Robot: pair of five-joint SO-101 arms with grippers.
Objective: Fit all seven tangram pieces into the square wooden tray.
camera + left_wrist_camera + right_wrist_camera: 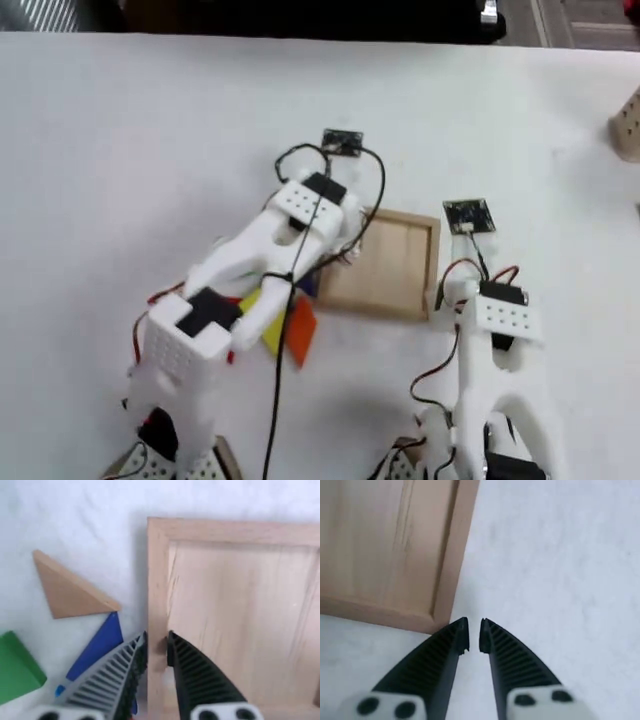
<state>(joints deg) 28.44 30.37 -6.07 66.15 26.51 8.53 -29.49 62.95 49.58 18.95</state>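
Counter (150, 120) looks slick; left gripper (156, 642), jaws clamping the tray (240, 530) wall, may skew it. Right gripper (474, 632) has its jaws slightly apart, empty.

I watch from afar as the high camera looks steeply down over the white tabletop (120, 120), set back far enough to take in both arms, their bases at its near edge. The left wrist camera rides just behind the left pincer (156, 642), aimed along it, very near the rim of the tray (157, 580). The right wrist camera sights along the right pincer (474, 630) at a tray corner and the tabletop beside it. All three views share the tray.
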